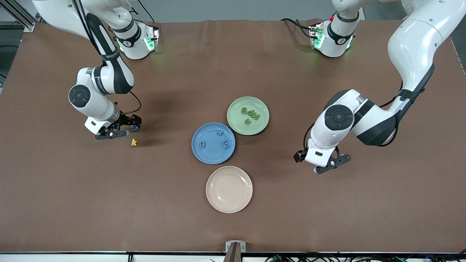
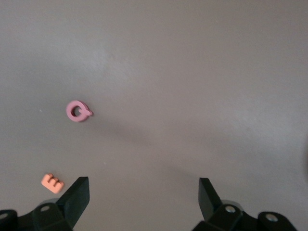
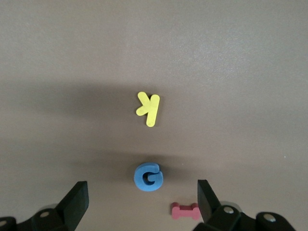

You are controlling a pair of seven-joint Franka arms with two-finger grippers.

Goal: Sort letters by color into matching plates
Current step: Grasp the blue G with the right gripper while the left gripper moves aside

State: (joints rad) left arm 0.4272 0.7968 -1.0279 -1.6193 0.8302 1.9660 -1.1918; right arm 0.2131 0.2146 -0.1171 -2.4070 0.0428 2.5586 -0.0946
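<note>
A blue plate (image 1: 213,155) in mid-table holds three blue pieces (image 1: 225,144). A pale green plate (image 1: 237,123) touches it, farther from the front camera, and holds several green letters (image 1: 250,113). My right gripper (image 1: 123,128) is open, low over the table toward the right arm's end. A blue letter G (image 1: 135,127) lies on the table just ahead of it. In the right wrist view the G (image 3: 148,177) lies just past the open gripper (image 3: 142,192), apart from both fingers. My left gripper (image 1: 322,165) is open and empty above bare table (image 2: 143,192).
A yellow k (image 1: 134,142) lies just nearer the front camera than the G (image 3: 148,109). A red bone-shaped piece (image 3: 185,211) lies beside one right finger. A pink Q (image 2: 77,111) and an orange E (image 2: 52,182) lie under the left gripper. A cream-beige plate (image 1: 229,189) stands nearest the camera.
</note>
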